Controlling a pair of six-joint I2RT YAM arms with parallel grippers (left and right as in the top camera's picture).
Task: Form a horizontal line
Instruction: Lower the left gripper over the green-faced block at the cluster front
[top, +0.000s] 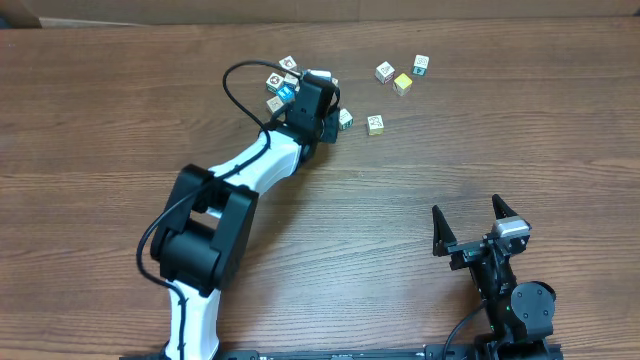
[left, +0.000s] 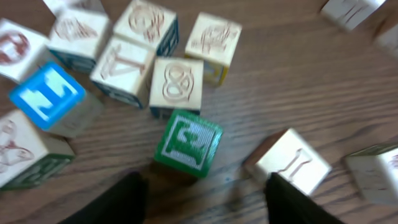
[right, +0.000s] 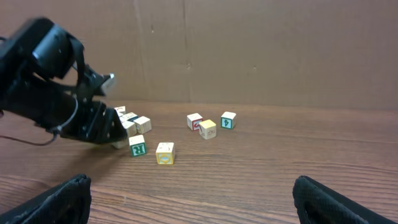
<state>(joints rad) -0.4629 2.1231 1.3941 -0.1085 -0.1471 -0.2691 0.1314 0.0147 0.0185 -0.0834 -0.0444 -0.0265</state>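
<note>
Wood-grain table (top: 520, 150) all the way across, with a plain brown wall (right: 261, 43) behind. Far right, three loose cubes sit close together: a white one (top: 385, 71), a yellow-topped one (top: 403, 84) and a green-marked one (top: 421, 65). Over in the left cluster sits a bright blue-faced cube (left: 46, 96).

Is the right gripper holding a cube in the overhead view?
No, the right gripper stands wide open with nothing between its jaws.

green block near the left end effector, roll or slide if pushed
Probably slides, not rolls: the green block is a flat-faced cube on the table. Seems rigid, small, likely light. Pushed forward, it may shove the pale block beyond it.
</note>
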